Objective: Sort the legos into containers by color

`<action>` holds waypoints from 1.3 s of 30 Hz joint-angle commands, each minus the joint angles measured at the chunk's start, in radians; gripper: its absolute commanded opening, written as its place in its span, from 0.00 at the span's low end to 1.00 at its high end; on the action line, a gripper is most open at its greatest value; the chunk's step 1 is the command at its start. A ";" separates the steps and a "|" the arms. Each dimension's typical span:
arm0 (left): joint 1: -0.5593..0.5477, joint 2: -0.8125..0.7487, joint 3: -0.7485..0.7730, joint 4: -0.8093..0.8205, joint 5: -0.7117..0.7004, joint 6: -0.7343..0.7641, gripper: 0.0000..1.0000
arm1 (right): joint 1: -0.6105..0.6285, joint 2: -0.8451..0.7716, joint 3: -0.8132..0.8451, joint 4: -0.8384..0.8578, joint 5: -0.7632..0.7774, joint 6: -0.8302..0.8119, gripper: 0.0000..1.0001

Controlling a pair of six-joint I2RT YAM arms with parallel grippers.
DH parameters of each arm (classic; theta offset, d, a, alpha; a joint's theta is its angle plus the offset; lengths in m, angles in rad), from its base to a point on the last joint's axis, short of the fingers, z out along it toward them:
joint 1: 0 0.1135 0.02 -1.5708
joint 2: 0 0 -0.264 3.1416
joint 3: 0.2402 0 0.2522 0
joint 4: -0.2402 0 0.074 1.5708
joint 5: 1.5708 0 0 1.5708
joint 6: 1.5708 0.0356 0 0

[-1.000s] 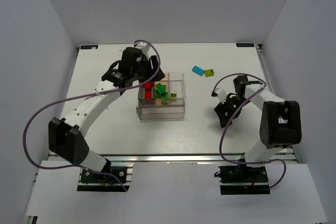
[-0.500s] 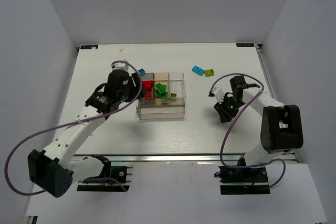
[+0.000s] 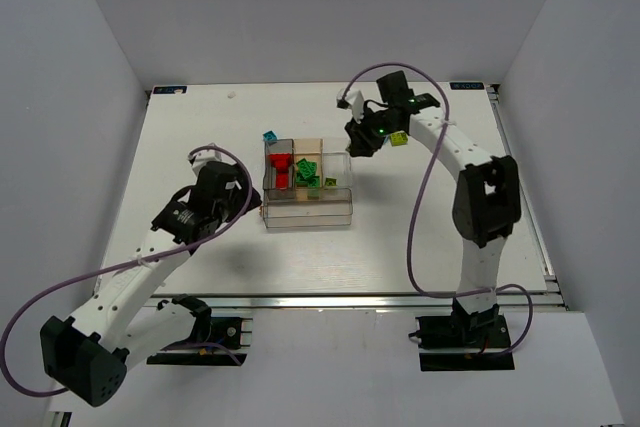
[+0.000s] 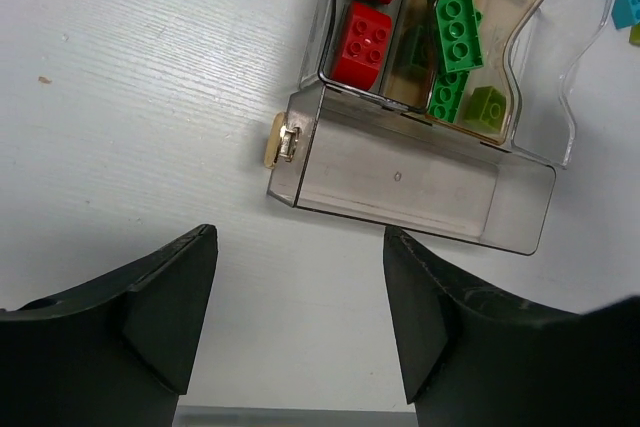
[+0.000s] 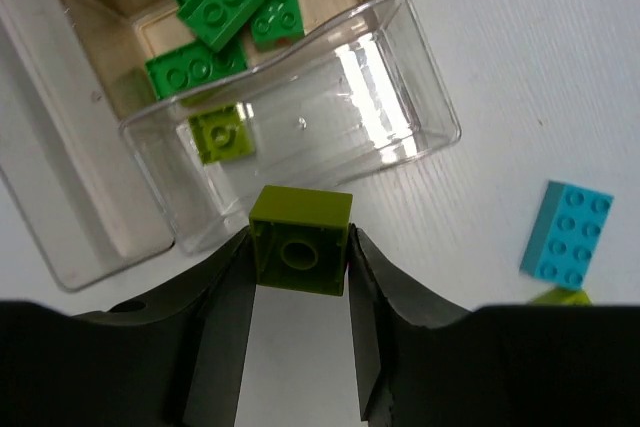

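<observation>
In the upper centre the right gripper (image 5: 300,259) pinches a lime brick (image 5: 300,232) near the clear box (image 5: 420,112); the left gripper (image 4: 298,247) is spread.

No legible text; corner tags (image 3: 466,85) seem too small.

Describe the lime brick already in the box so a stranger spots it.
Start at the clear divided box mid-table and go to its end compartment nearest the right arm. The lime brick lies there alone; the green bricks fill the compartment beside it.
</observation>
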 commanded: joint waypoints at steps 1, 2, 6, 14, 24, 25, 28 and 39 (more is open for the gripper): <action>0.004 -0.057 -0.012 -0.025 -0.033 -0.046 0.77 | 0.030 0.118 0.143 -0.067 -0.016 0.091 0.07; 0.004 -0.070 -0.017 -0.027 -0.033 -0.050 0.77 | 0.035 0.136 0.162 -0.067 -0.013 0.098 0.09; 0.004 -0.083 -0.035 -0.029 -0.033 -0.061 0.78 | 0.067 0.205 0.208 -0.064 0.007 0.111 0.48; 0.004 -0.046 -0.041 0.007 -0.016 -0.058 0.78 | 0.055 0.207 0.254 -0.043 -0.001 0.179 0.66; 0.004 -0.012 -0.028 0.019 -0.019 -0.046 0.79 | -0.075 0.146 0.169 0.118 0.392 0.481 0.00; 0.004 -0.012 -0.028 0.019 -0.018 -0.046 0.79 | -0.082 0.146 0.160 0.117 0.438 0.490 0.00; 0.004 -0.009 -0.026 0.016 -0.021 -0.046 0.79 | -0.126 0.155 0.130 0.108 0.458 0.481 0.22; 0.004 0.028 -0.003 0.019 -0.016 -0.024 0.80 | -0.232 0.224 0.133 0.057 0.159 -0.077 0.89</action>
